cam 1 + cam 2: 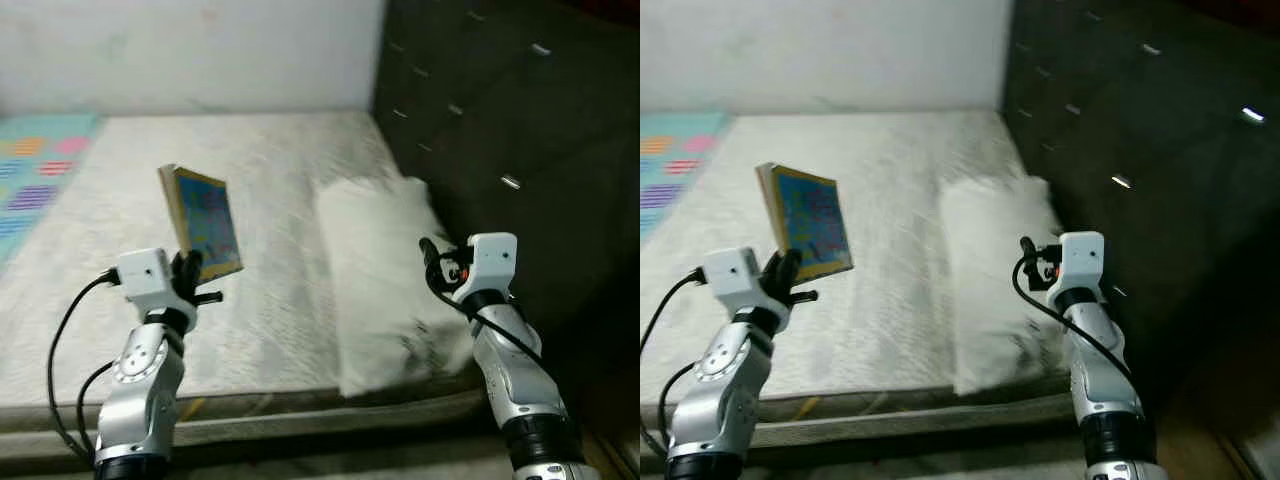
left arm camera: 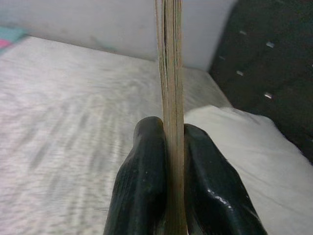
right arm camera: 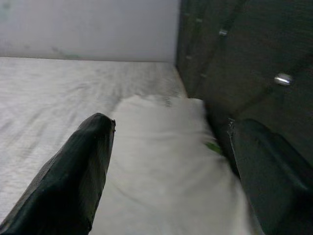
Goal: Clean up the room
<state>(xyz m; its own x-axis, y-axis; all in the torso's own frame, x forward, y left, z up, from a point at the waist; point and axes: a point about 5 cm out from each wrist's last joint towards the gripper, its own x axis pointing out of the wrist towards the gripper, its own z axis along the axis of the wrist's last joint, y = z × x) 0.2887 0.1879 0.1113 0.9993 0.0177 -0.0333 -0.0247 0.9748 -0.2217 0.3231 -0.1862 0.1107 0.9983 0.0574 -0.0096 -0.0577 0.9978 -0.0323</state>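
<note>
Your left gripper [image 1: 190,272] is clamped on the picture book [image 1: 203,222], held upright above the mattress [image 1: 270,300] (not yet put away), while your right gripper [image 3: 171,171] hovers wide open over the white pillow [image 1: 385,280].

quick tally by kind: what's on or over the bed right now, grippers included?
Books: 1, the book, held upright over the mattress by the left gripper
Pillows: 1, the white pillow lying by the dark headboard
Grippers: 2, left gripper shut on the book, right gripper open above the pillow
Total: 4
</note>
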